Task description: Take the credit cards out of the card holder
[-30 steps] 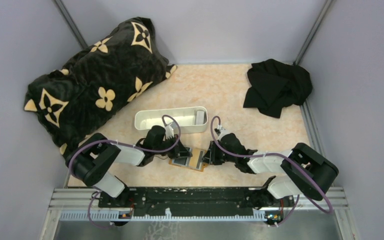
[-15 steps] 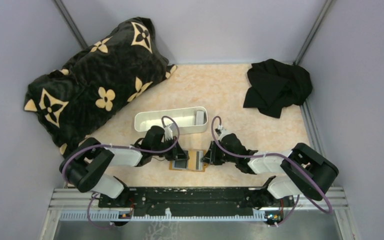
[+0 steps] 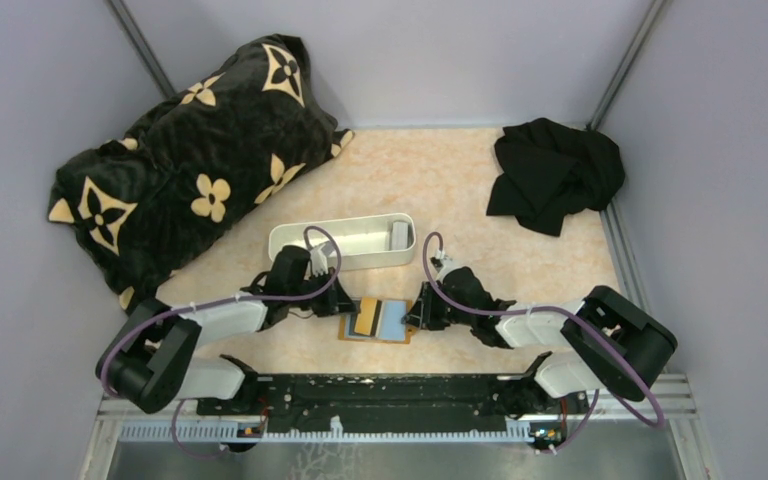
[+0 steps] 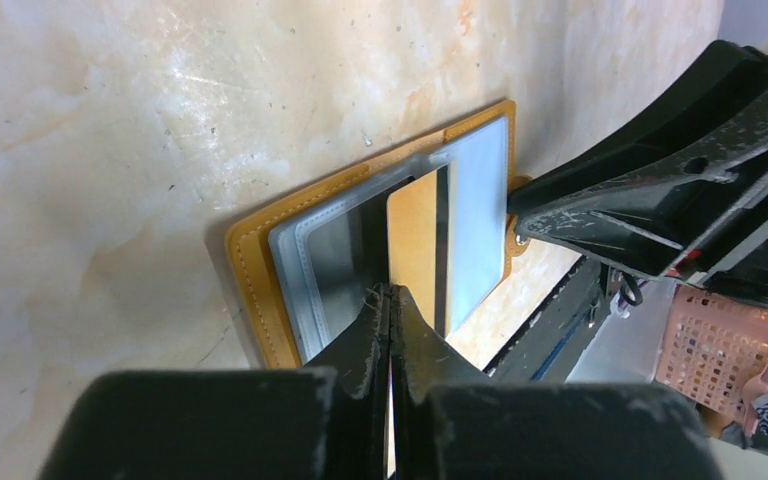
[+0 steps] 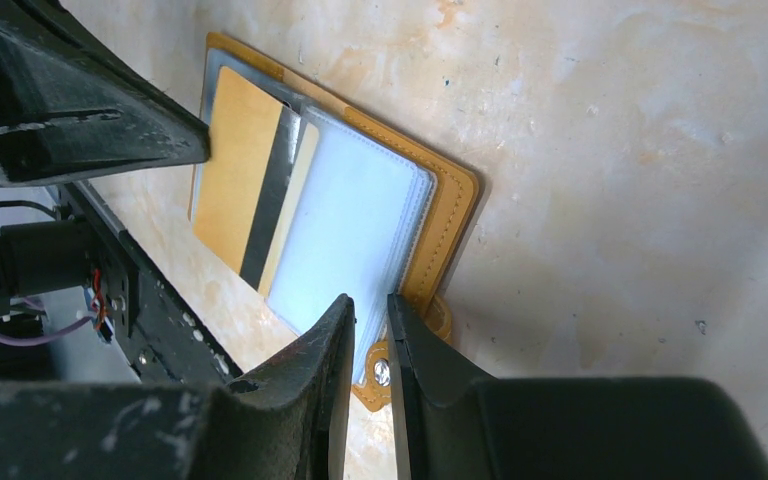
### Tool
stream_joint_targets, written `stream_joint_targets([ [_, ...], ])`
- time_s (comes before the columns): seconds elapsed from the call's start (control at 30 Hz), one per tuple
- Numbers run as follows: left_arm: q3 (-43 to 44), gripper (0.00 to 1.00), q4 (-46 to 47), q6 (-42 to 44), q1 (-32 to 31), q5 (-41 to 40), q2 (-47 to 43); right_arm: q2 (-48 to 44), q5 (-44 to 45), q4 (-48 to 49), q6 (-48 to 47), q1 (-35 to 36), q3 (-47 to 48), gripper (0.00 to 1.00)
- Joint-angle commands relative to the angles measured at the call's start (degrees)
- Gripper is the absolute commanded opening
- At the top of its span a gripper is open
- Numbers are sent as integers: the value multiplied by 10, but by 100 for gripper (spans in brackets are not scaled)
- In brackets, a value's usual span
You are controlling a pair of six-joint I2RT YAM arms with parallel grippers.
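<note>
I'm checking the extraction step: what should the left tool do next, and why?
Probably slide the card left, clear of the wallet: the left tool is shut on its edge, its far side lies under the sleeve, and the right tool seems to grip the wallet.

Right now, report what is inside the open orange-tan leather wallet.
In the wallet, a tan-gold card with a black stripe sits partly out of a clear sleeve, pinched by the left end effector. Glare and that card hide whether more cards lie underneath.
</note>
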Motion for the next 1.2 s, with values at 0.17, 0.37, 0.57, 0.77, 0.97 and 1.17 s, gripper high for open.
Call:
stream_joint_targets([
  [0.17, 32, 0, -54, 22, 23, 11, -66, 9, 10, -71, -31, -7, 1, 20],
  [0.37, 47, 0, -81, 32, 26, 3, -75, -9, 4, -78, -42, -6, 19, 20],
  [0.57, 48, 43, -110, 44, 25, -19, -61, -9, -6, -85, -53, -7, 37, 26],
  [0.77, 20, 42, -104, 35, 17, -43, -69, 9, -11, -99, -66, -6, 76, 25],
  [0.97, -17, 40, -65, 15, -2, -50, -43, 32, -20, -106, -74, 13, 120, 23],
  [1.17, -25, 40, -55, 12, -4, -59, -36, 38, -24, -118, -76, 27, 157, 7],
])
